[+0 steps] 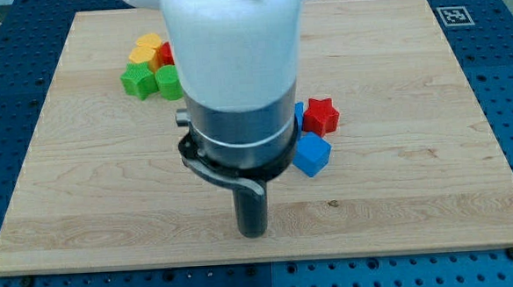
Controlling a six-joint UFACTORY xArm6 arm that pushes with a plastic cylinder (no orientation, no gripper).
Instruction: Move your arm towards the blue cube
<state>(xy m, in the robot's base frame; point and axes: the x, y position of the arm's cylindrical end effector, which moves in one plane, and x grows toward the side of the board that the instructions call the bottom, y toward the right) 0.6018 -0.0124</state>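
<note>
Nearest the view's bottom, my tip [252, 232], the lower end of the dark straight rod, rests on the pale wooden tabletop [400, 197] with bare grain all around it; there is no pincer on this arm, so nothing is spread, pressed together or pinching, and the rod touches no block. Just up and to the view's right of my tip sits the small blue plastic cube [312, 154], the task's thing, near but apart from the rod, with a strip of bare wood between them. Behind the cube, toward the view's top, lies a red star-shaped plastic block [322, 115], close beside it, and a sliver of another blue block [299, 117] shows at the edge of the arm's white and grey housing, its shape hidden. Farther off, at the view's upper left, a cluster gathers: a green star-shaped block [136, 81], a second green block [169, 81] partly covered by the arm, a yellow block [147, 50] and a red block [166, 53] behind them, shapes unclear. I judge the approach to be well along but not finished. The next move calls for a short slide up and to the view's right, ending beside the cube's near face without knocking it into the red star.
</note>
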